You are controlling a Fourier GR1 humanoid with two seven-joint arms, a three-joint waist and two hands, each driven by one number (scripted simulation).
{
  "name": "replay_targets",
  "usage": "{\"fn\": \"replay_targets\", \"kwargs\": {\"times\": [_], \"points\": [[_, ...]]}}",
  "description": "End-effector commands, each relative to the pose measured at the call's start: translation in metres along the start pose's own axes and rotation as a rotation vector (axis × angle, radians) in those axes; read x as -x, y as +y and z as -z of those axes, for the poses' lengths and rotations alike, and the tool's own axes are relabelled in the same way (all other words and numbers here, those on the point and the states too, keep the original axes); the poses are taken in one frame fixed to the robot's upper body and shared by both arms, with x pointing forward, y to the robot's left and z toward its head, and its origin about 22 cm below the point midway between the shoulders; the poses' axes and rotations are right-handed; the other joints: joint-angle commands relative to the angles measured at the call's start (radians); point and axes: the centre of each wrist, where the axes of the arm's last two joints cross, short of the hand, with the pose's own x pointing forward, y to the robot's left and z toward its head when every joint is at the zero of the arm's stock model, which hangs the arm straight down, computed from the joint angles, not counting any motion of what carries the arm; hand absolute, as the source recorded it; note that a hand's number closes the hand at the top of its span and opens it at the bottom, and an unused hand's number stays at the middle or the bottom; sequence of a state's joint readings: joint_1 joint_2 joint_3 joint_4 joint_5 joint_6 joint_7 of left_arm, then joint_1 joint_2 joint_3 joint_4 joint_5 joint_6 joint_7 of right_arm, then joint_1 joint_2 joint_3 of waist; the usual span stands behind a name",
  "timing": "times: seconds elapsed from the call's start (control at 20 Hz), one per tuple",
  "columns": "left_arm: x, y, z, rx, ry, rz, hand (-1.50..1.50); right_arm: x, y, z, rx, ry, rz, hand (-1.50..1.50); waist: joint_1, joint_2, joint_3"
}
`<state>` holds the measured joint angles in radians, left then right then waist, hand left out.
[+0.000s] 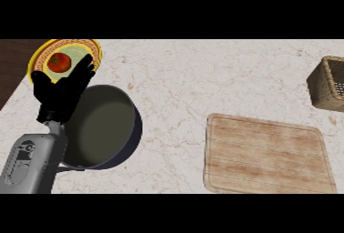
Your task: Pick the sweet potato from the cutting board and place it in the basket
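The wooden cutting board (269, 157) lies at the lower right of the counter with nothing on it. No sweet potato shows anywhere. A woven basket (329, 84) stands at the right edge, partly cut off by the frame; its inside is hardly visible. My left hand (62, 91) is raised at the left with fingers straight and up, resting over the rim of a pan. My right hand does not show.
A dark round pan (101, 127) sits at the left, beside my left forearm. Behind it a yellow-rimmed plate (84, 49) carries a red tomato (59, 63). The dark wooden strip at the far left marks the counter's edge (10, 73).
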<state>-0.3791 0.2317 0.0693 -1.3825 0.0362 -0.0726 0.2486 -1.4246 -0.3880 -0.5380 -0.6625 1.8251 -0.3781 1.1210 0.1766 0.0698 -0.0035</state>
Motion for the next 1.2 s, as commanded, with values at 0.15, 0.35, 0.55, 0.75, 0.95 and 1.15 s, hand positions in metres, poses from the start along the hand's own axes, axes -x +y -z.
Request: {"fn": "replay_targets", "kwargs": {"times": [0.15, 0.35, 0.55, 0.75, 0.95, 1.15], "points": [[0.006, 0.001, -0.001, -0.017, 0.009, -0.012, 0.0, 0.007, -0.001, 0.033, 0.122, 0.214, -0.076, 1.5, -0.018, 0.0, -0.001], [0.004, 0.005, -0.001, -0.013, 0.036, -0.009, 0.0, 0.016, 0.012, 0.032, 0.13, 0.255, -0.11, 1.5, -0.025, -0.006, 0.002], [0.017, -0.004, -0.008, -0.014, 0.045, -0.026, 0.0, 0.012, 0.014, 0.027, 0.109, 0.268, -0.122, 1.5, -0.045, -0.022, 0.002], [0.026, 0.012, -0.007, -0.053, 0.051, -0.027, 0.0, 0.036, 0.037, 0.031, 0.112, 0.261, -0.147, 1.5, -0.065, -0.013, 0.003], [0.033, 0.016, -0.017, -0.043, 0.051, -0.016, 0.0, 0.046, 0.046, 0.029, 0.106, 0.267, -0.107, 1.5, -0.067, -0.027, 0.004], [0.03, 0.021, -0.015, -0.061, 0.067, -0.021, 0.0, 0.053, 0.055, 0.023, 0.109, 0.273, -0.081, 1.5, -0.083, -0.032, 0.004]]}}
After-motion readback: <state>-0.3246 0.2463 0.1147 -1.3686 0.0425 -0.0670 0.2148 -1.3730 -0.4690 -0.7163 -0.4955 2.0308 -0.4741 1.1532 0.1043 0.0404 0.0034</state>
